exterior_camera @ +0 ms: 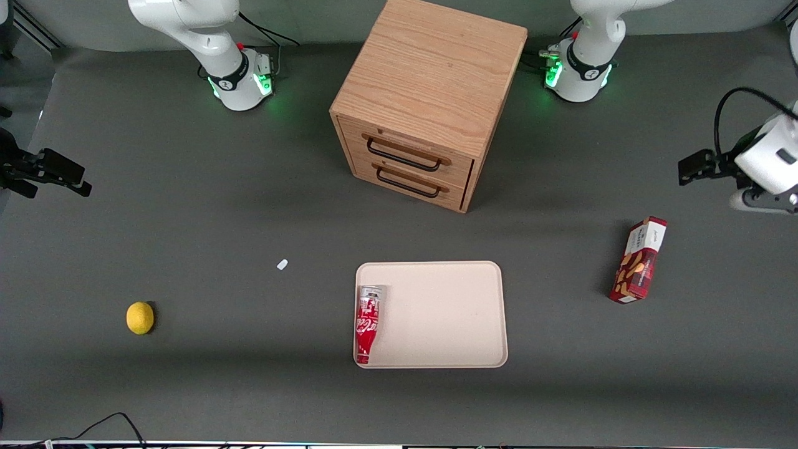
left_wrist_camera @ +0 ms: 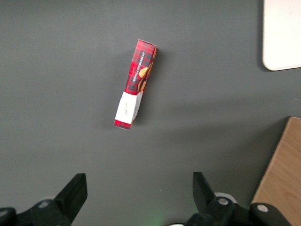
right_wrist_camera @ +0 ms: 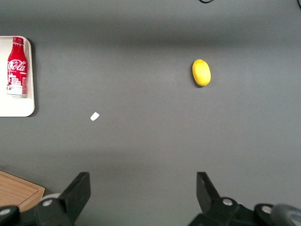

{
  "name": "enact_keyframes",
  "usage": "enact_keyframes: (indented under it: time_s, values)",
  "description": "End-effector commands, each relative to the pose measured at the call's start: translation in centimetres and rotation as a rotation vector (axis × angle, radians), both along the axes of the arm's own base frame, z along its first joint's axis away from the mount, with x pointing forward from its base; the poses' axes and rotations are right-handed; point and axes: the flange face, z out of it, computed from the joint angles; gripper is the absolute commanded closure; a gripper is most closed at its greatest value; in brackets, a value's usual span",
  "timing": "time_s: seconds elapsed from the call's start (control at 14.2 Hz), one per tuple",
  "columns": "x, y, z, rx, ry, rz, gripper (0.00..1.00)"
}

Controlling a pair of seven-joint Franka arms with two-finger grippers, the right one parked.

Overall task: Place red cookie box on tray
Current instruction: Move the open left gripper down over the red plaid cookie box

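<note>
While the red cookie box [exterior_camera: 639, 260] lies flat on the worktop [exterior_camera: 187, 237], nothing of the task is done yet. The box sits below and just ahead of the hand [left_wrist_camera: 136, 197], untouched, toward the working arm's end. The hand hovers above it, fingers [left_wrist_camera: 73, 193] spread wide, holding nothing. The tray [exterior_camera: 449, 312] lies well apart from the hand, carrying only a red Coca-Cola bottle [exterior_camera: 368, 324] along one rim. Left to do, by judgement: descend, grasp the box, carry it over, set it on the tray's bare part.
</note>
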Motion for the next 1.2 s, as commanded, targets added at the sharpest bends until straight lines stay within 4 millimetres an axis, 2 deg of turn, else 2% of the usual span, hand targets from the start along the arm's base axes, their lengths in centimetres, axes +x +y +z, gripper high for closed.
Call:
enact_keyframes:
  time_s: [0.0, 0.28, 0.56, 0.84, 0.98, 1.12]
  values:
    - [1.1, 1.8, -3.4, 0.006, 0.002, -0.06, 0.0]
    - [2.7, 2.7, -11.2, 0.024, -0.035, -0.167, 0.0]
    - [4.5, 6.2, -19.2, 0.008, -0.106, -0.297, 0.0]
    - [4.3, 5.1, -24.9, -0.01, -0.103, -0.323, 0.0]
    - [4.3, 4.1, -26.7, -0.016, -0.107, -0.363, 0.0]
    - [4.3, 3.9, -28.1, -0.023, -0.092, -0.393, 0.0]
